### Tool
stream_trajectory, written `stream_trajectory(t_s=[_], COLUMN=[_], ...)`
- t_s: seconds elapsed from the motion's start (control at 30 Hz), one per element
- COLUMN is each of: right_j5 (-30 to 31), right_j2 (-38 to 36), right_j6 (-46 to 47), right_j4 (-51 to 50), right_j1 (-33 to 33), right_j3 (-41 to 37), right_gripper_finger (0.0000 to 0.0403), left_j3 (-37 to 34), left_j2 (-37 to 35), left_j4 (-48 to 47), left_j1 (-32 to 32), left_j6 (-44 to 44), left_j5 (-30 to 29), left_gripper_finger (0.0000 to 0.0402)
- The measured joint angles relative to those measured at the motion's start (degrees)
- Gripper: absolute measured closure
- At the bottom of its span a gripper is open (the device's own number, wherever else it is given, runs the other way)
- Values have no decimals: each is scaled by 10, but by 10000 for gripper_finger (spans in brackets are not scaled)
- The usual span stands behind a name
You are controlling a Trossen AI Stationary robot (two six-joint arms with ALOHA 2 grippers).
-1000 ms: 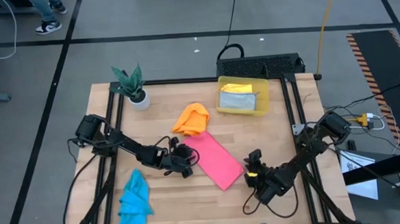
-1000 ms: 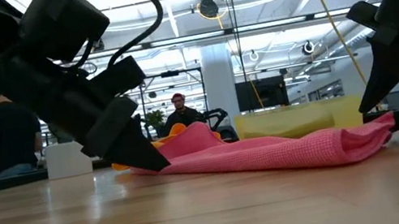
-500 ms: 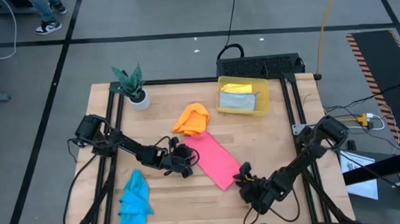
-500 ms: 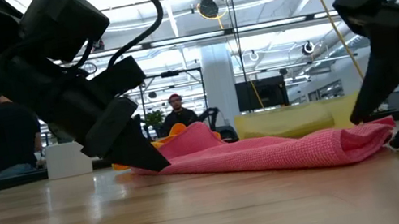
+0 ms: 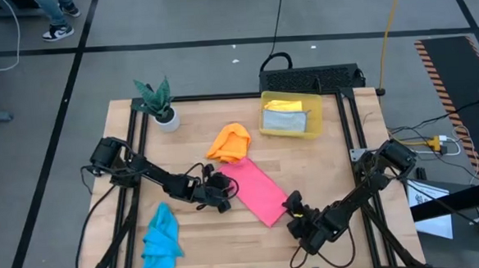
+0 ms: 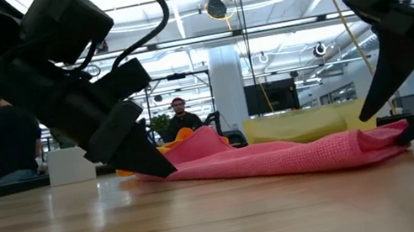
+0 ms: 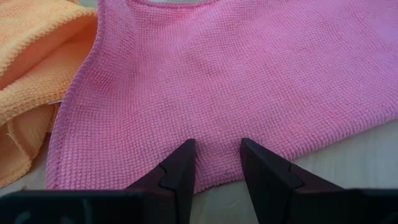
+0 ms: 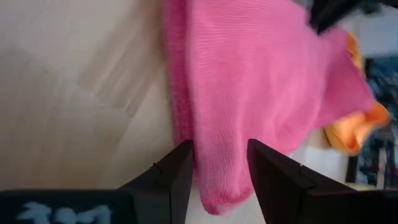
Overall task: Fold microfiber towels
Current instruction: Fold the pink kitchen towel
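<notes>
Two of my grippers worked the pink towel [image 5: 257, 191] in the high view: my left gripper [image 5: 223, 192] at its left edge, my right gripper [image 5: 294, 211] at its near right corner. The orange towel [image 5: 230, 142] touched the pink one's far end; the blue towel [image 5: 160, 237] lay well apart, near left.

In the low view, the pink towel lay flat on the table [image 6: 208, 218], so I judged a shallow bite might catch only one layer.

My left wrist view showed parted fingers [image 7: 180, 177] straddling the towel's hem, not pinching.

My right wrist view showed the same: open fingers [image 8: 177, 174] around the corner. Closing unevenly could drag the cloth askew.
</notes>
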Motion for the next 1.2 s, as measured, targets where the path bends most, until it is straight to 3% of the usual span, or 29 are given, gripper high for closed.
stream_trajectory(t_s=[0.17, 0.5, 1.2], right_j5=[-21, -32, 7], right_j2=[-2, -13, -14], right_j6=[-40, -29, -19], right_j4=[8, -4, 106], right_j1=[17, 34, 0], right_j3=[6, 32, -43], right_gripper_finger=[259, 259, 259], left_j3=[0, 0, 0], left_j2=[0, 0, 0], left_j4=[-1, -1, 3], left_j1=[0, 0, 0], left_j6=[-1, -1, 2], left_j5=[0, 0, 0], left_gripper_finger=[270, 270, 271])
